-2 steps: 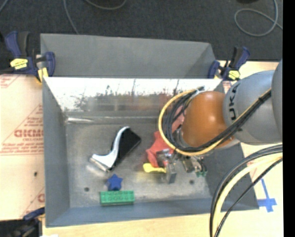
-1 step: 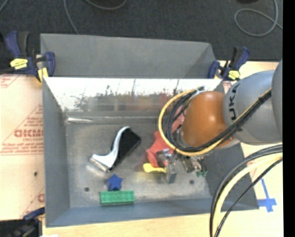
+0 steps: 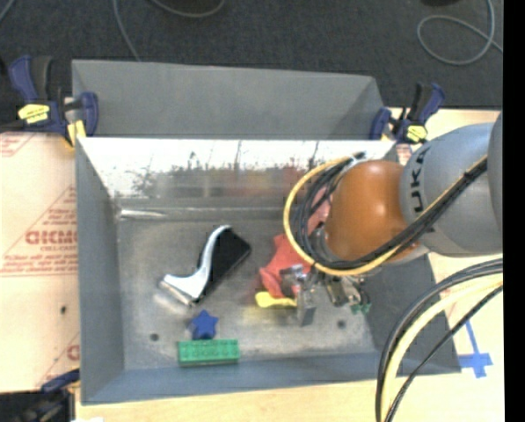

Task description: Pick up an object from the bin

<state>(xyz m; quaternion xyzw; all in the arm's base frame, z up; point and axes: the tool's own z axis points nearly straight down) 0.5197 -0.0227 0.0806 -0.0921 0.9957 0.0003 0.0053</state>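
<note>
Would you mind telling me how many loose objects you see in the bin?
5: a black-and-silver tool at centre-left, a blue piece and green brick near the front, a red thing and yellow thing beside the gripper. The arm may hide more.

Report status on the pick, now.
Gripper down in bin, right of centre. Yellow piece and red thing beside it; hold unconfirmed. Black-and-silver tool, blue piece, green brick farther left.

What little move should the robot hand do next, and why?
Probably a small nudge toward the view's left, onto the small yellow piece: the gripper sits right next to it, by the red thing. The blue piece, green block and black-and-silver tool lie farther off to the left.
</note>
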